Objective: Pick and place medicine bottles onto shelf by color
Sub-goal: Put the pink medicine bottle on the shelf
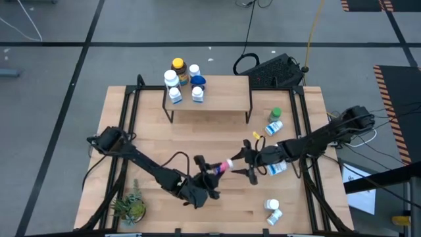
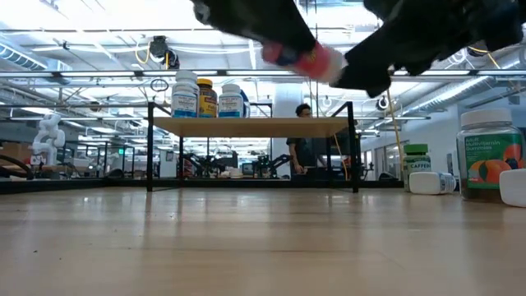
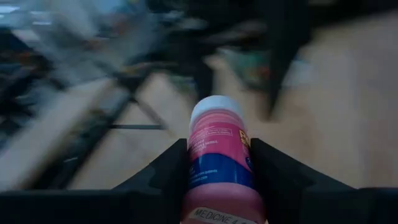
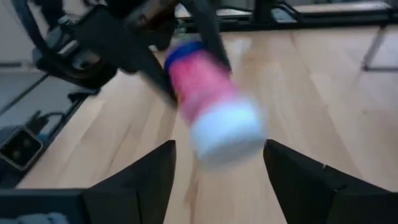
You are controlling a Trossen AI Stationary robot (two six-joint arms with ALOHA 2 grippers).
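Observation:
A pink-labelled medicine bottle point(image 1: 222, 166) with a white cap hangs over the middle of the table, and my left gripper point(image 3: 219, 180) is shut on it. My right gripper point(image 4: 217, 168) faces it from the table's right side. It is open, with one finger on either side of the bottle's white cap point(image 4: 225, 130) and a gap showing on both sides. The shelf point(image 1: 207, 92) stands at the table's far edge on black legs. Several medicine bottles point(image 1: 184, 79) stand upright on its left part, white ones, an amber one and a blue one. My left gripper pinches the pink bottle's body point(image 3: 214, 171) between its two fingers, on the half away from the cap. The fingers come nearly level from the table's left and lie along the bottle. The bottle is lifted clear of the table point(image 2: 304, 57), cap end pointing toward my right gripper.
More bottles are on the table's right side: a green-capped one point(image 1: 275, 115), white ones point(image 1: 273, 127) point(image 1: 276, 168) and two near the front edge point(image 1: 272, 209). A small potted plant point(image 1: 130, 207) stands at the near left corner. A black device point(image 1: 276, 69) lies behind the shelf.

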